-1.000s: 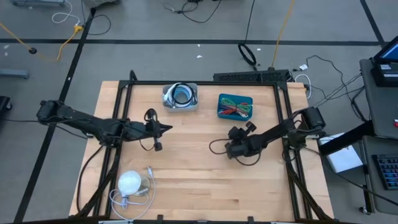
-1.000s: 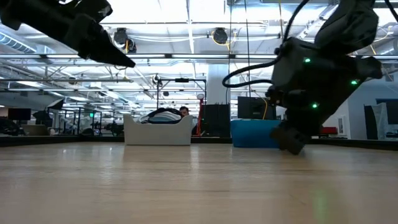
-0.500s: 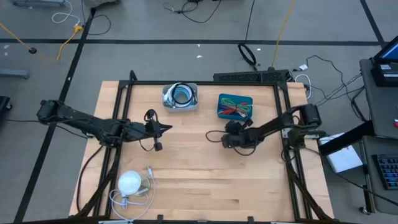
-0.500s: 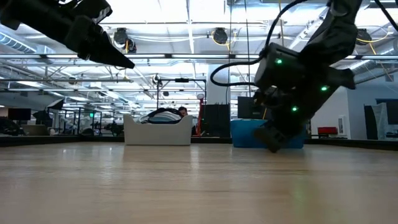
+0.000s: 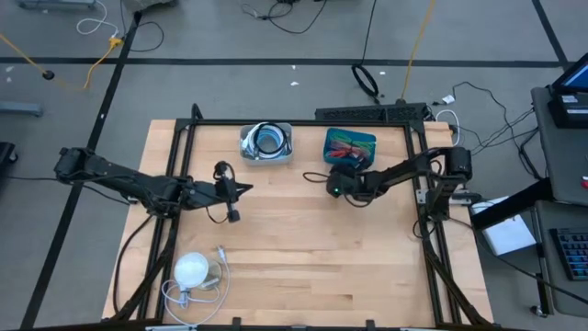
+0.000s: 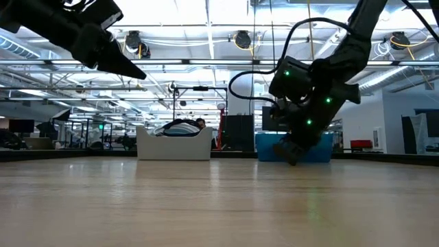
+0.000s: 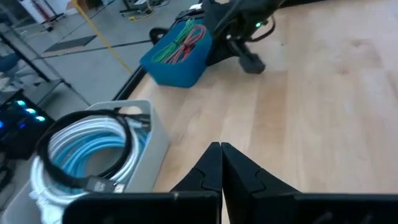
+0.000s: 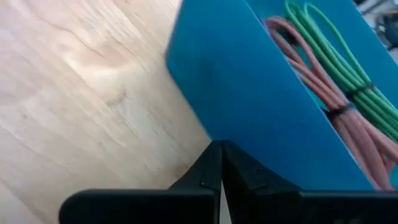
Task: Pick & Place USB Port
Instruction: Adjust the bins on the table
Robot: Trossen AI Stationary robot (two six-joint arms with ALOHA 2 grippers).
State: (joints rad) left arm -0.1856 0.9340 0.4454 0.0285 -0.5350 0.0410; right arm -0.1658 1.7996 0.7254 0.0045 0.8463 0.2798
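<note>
USB port itself hard to make out in any view. Right gripper [image 5: 336,187] low beside near wall of blue bin [image 5: 350,147] holding red and green cables [image 8: 336,81]; fingers pressed together, nothing visible between. Left gripper [image 5: 246,190] closed, hovering mid-table near white bin [image 5: 266,142] of coiled cable.

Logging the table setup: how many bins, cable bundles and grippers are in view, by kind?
Bins: 2, grey rectangular bin and blue plastic bin
Loose white cable bundle with round puck: 1
Grippers: 2, left gripper, right gripper
Total: 5
</note>
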